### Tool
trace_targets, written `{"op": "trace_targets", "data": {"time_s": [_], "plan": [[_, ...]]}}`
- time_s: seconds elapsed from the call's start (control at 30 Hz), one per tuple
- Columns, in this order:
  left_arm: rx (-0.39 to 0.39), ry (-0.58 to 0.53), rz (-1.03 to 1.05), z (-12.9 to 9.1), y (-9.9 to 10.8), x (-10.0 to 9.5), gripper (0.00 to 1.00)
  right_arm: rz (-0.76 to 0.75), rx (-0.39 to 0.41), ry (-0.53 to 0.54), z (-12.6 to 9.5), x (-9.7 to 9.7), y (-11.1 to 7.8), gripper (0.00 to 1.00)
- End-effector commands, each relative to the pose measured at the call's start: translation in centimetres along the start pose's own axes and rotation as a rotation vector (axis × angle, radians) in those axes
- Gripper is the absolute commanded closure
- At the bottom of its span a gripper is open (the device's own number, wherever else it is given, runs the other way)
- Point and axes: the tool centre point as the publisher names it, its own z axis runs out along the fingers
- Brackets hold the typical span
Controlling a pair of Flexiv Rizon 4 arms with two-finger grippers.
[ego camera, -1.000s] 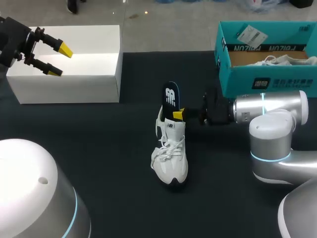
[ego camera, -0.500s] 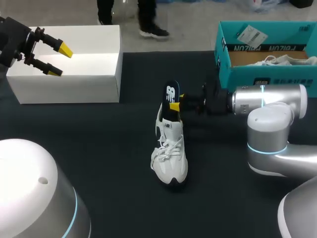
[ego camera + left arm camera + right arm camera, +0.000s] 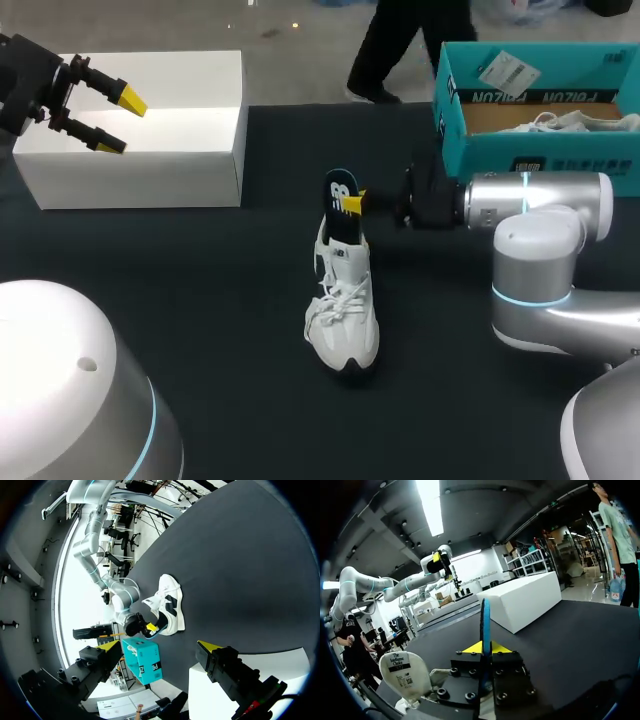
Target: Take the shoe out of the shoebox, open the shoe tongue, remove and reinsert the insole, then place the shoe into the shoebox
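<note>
Dark insole [image 3: 338,215], likely light and bendy, standing in the white shoe [image 3: 343,300]. Right pincer [image 3: 352,203] pinches its upper edge, a sound hold; left pincer [image 3: 118,122] spread, well apart from the shoe.

The shoe [image 3: 343,310] lies mid-table [image 3: 200,300], toe toward 6 o'clock. The insole [image 3: 338,210] stands out of its heel at 12, clamped by the right pincer [image 3: 352,203] at its 3 o'clock side. The shoebox [image 3: 540,150], another shoe [image 3: 570,122] inside, is at 2. A large box [image 3: 140,160] is at 10, the left pincer [image 3: 120,122] over it, fingers apart.

table [image 3: 200,300]: black matte top | white box [image 3: 140,150]: rests on table's far left part | light: box top brightly lit
</note>
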Motion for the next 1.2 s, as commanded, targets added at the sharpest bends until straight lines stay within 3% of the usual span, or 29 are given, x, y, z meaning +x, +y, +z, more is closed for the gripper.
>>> {"op": "trace_targets", "data": {"time_s": [0.03, 0.4, 0.63, 0.7, 0.73, 1.07, 1.2], "plan": [[0.000, 0.004, 0.000, 0.0, 0.0, -0.1, 0.00, 0.022, -0.001, -0.002, 0.1, 0.7, -1.4, 1.00], [0.000, 0.004, 0.000, 0.0, 0.0, -0.1, 0.00, 0.082, 0.030, 0.024, -0.4, 2.3, -4.3, 1.00], [0.000, 0.004, 0.000, 0.0, 0.0, -0.1, 0.00, 0.091, 0.040, 0.035, -0.3, 2.6, -4.6, 1.00], [0.000, 0.004, 0.000, 0.0, 0.0, -0.1, 0.00, 0.087, 0.034, 0.038, -0.2, 2.5, -4.1, 0.53], [0.000, 0.004, 0.000, 0.0, 0.0, -0.1, 0.00, 0.082, 0.029, 0.039, -0.2, 2.4, -3.8, 0.51], [0.000, 0.004, 0.000, 0.0, 0.0, -0.1, 0.00, 0.040, -0.006, 0.044, 0.5, 1.5, -1.4, 0.59], [0.000, 0.004, 0.000, 0.0, 0.0, -0.1, 0.00, 0.037, -0.016, 0.039, 0.6, 1.1, -1.2, 0.82]]}}
